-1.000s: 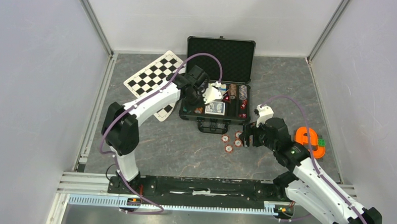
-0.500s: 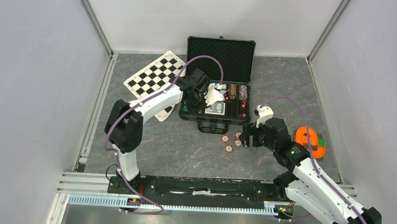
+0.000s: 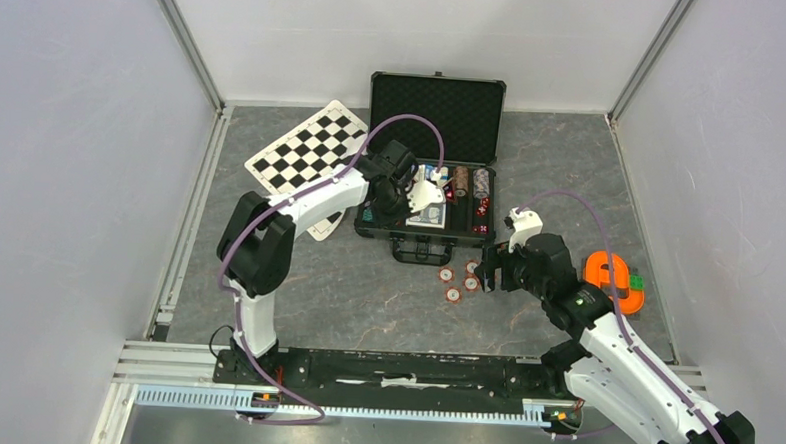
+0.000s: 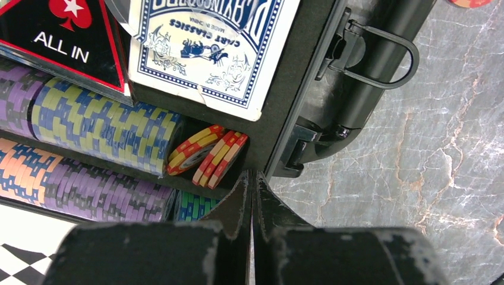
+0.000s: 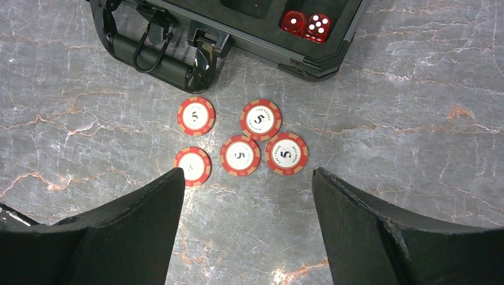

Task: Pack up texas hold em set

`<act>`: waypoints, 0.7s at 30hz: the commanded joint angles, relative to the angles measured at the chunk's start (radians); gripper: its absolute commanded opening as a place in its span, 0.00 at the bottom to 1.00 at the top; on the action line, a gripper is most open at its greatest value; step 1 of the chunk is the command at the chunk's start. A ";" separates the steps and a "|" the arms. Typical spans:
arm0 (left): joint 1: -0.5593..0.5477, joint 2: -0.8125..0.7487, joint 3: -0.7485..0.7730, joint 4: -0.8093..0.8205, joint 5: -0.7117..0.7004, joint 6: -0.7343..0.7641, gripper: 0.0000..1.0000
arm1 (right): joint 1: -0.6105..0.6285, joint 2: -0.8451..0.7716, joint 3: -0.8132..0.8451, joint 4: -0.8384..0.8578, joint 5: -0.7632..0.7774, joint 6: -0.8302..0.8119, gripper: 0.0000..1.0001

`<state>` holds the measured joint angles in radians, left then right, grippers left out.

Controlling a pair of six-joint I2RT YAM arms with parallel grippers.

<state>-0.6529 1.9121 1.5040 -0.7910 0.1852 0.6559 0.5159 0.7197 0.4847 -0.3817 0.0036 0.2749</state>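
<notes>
The black case [image 3: 436, 109] lies open at the back, its tray holding rows of chips, a blue card deck [image 4: 208, 53] and an "ALL IN" button [image 4: 59, 35]. My left gripper [image 4: 252, 176] is shut and empty, its tips at the case's front rim [image 4: 309, 89] next to a few red-yellow chips [image 4: 208, 155] leaning in a slot; in the top view it [image 3: 391, 212] is over the tray's left part. My right gripper [image 5: 246, 172] is open and empty just above several red "5" chips [image 5: 241, 155] on the table in front of the case handle [image 5: 148, 59]. Several red dice [image 5: 306, 25] sit in the tray.
A black-and-white checkered board [image 3: 307, 158] lies left of the case, partly under my left arm. An orange tape-like object [image 3: 615, 280] sits at the right of my right arm. The loose chips [image 3: 456, 282] lie between the case and my right gripper [image 3: 484, 273]. Grey walls enclose the table.
My left gripper has lowered and shifted slightly towards the front left part of the tray. My right arm has barely moved. The loose chips lie as before.
</notes>
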 commanded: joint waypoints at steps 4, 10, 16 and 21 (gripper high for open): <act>0.009 0.009 0.006 0.085 -0.015 -0.011 0.02 | -0.007 -0.004 0.008 0.027 0.002 -0.010 0.84; 0.009 0.018 0.001 0.111 -0.054 -0.013 0.02 | -0.008 0.000 0.008 0.028 -0.001 -0.011 0.84; 0.007 0.023 -0.008 0.094 -0.030 -0.005 0.02 | -0.011 0.004 0.011 0.028 -0.001 -0.012 0.84; -0.004 0.017 -0.028 0.049 -0.009 0.007 0.02 | -0.014 0.010 0.015 0.028 -0.001 -0.015 0.84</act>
<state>-0.6495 1.9217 1.4944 -0.7288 0.1608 0.6559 0.5076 0.7242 0.4847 -0.3813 0.0029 0.2718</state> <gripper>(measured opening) 0.025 0.840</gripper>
